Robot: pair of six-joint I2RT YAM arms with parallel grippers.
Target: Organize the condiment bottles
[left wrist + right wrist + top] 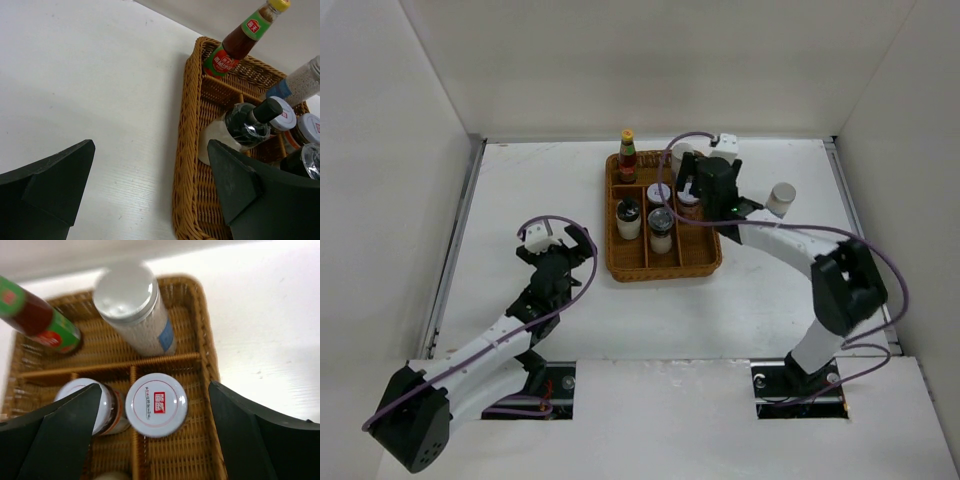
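The brown wicker tray (700, 262) holds a slim red sauce bottle with a yellow cap (627, 158), a tall white shaker (681, 157) and several short jars (629, 218). Another white shaker (780, 199) stands on the table to the right of the tray. My right gripper (703, 188) hangs open over the tray's right back part. In the right wrist view its open fingers (235, 420) straddle a white-lidded jar (156, 405) without touching it. My left gripper (576, 243) is open and empty just left of the tray, and also shows in the left wrist view (150, 150).
White walls close in the table at the back and on both sides. In the left wrist view the tray rim (184, 150) lies between my fingers, with the red bottle (235, 45) and a dark-capped bottle (250, 125) beyond. Bare table lies left of the tray.
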